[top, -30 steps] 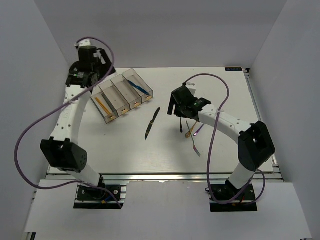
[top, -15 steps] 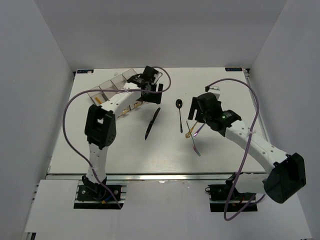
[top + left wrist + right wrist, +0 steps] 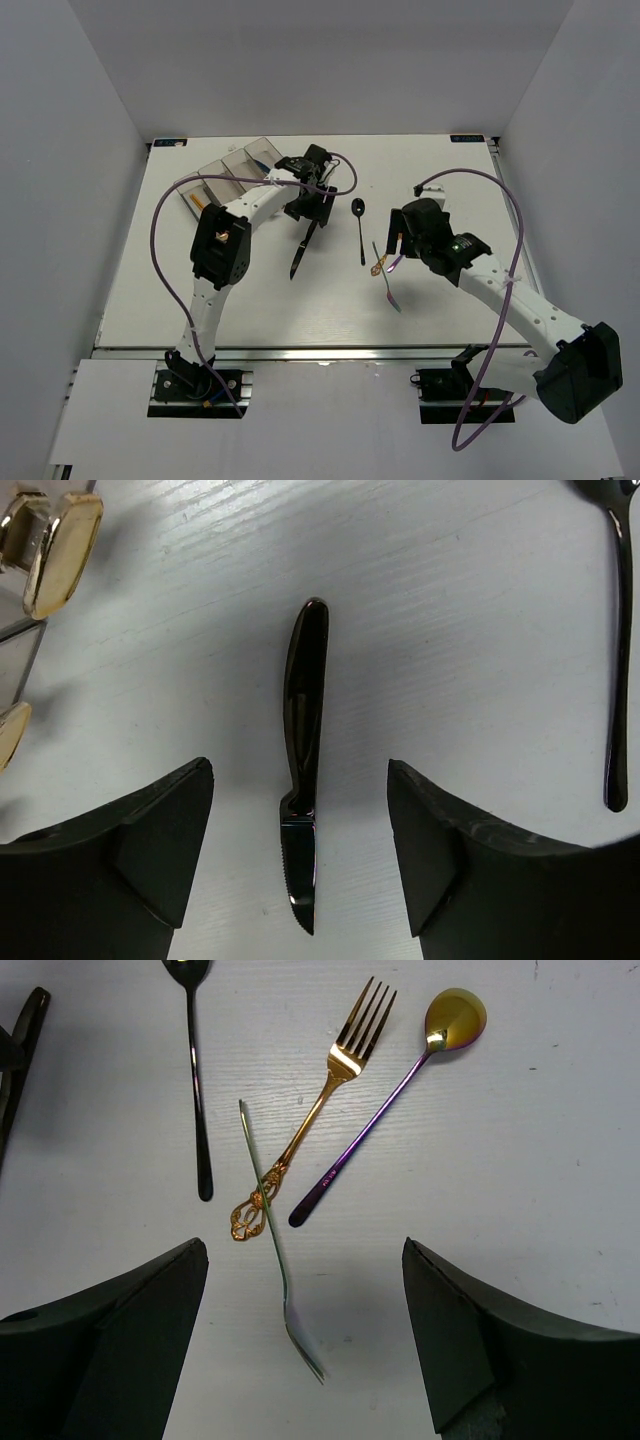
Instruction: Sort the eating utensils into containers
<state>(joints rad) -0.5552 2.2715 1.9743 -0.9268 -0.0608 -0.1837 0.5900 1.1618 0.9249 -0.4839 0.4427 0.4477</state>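
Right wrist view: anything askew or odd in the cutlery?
The silvery fork crosses the gold fork at its ornate handle end; which is on top is unclear. The black spoon lies apart. Nothing looks damaged.

Knife point(image 3: 304, 246) left of nearest spoon point(image 3: 361, 232)

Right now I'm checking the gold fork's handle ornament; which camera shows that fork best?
The right wrist view: the gold fork lies whole and sharp, ornate handle crossing the silvery fork. The top external view shows that fork only as a small gold glint. The left wrist view misses it.
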